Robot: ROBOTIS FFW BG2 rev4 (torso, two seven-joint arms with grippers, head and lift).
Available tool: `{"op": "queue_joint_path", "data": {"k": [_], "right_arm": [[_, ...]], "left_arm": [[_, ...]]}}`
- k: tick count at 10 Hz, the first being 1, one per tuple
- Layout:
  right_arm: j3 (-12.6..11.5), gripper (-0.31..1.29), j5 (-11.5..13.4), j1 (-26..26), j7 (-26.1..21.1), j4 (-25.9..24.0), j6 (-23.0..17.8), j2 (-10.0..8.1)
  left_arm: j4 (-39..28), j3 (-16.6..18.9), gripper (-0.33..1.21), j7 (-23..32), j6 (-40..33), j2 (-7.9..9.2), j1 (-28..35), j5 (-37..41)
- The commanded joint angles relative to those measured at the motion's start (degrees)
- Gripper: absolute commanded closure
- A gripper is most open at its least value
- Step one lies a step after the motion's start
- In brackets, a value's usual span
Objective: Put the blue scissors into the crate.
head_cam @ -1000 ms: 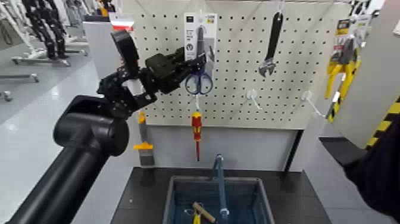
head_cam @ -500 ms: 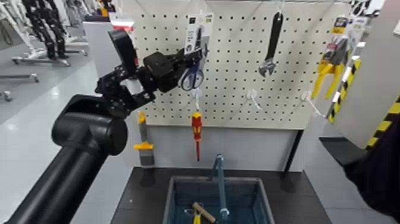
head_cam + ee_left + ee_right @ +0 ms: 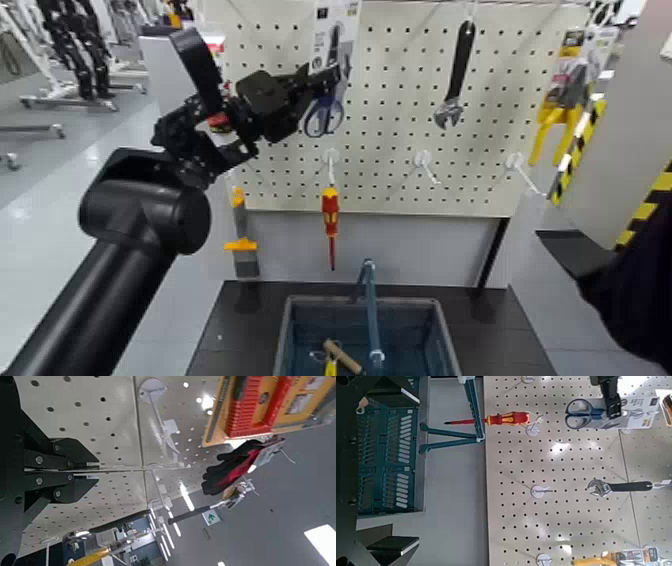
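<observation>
The blue scissors (image 3: 322, 114) with blue loop handles sit on a white card (image 3: 337, 30) high on the pegboard (image 3: 400, 130). My left gripper (image 3: 316, 84) reaches up to the board and is shut on the card, which is tilted. In the left wrist view the fingers (image 3: 55, 457) pinch the card's thin edge (image 3: 135, 469). The right wrist view also shows the scissors (image 3: 582, 408). The blue-grey crate (image 3: 292, 330) with its upright centre handle (image 3: 370, 300) stands below the board. My right gripper (image 3: 395, 467) is open and held back at the right.
A red-and-yellow screwdriver (image 3: 329, 214) hangs below the scissors. A black wrench (image 3: 457, 72) and yellow-handled tools (image 3: 560, 95) hang further right. A wooden-handled tool (image 3: 342, 356) lies in the crate. A yellow clamp (image 3: 240, 235) hangs at the board's left edge.
My left gripper has lifted the scissors card upward along the pegboard and tilted it. The right arm has not moved.
</observation>
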Motion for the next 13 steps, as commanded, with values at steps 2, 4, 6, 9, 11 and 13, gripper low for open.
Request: {"op": "queue_joint_path", "data": {"k": [2,4,6,9,11,13], "right_arm": [[-0.36,0.08,0.00,0.18,0.00,0.00,-0.09,0.18],[-0.19,0.09,0.00,0.09,0.00,0.00,-0.09,0.00],[-0.19,0.08,0.00,0.09,0.00,0.00,-0.09,0.00],[-0.19,0.08,0.00,0.18,0.00,0.09,0.00,0.09],[-0.01,0.08,0.00,0.09,0.00,0.26,0.00,0.09],[-0.01,0.09,0.00,0.09,0.00,0.26,-0.09,0.09]], "left_arm": [[-15.07,1.83,1.18,0.18,4.57,0.53,5.51,2.47],[-15.86,-0.10,1.18,-0.18,6.33,0.27,7.18,7.13],[-14.98,-1.86,1.18,-0.44,10.63,0.97,10.69,11.79],[-13.93,-0.10,1.18,0.35,16.08,1.85,17.90,14.42],[-12.44,0.95,1.18,0.26,18.63,2.11,21.33,14.42],[-8.22,1.13,1.18,-0.88,19.69,2.11,23.17,14.07]]}}
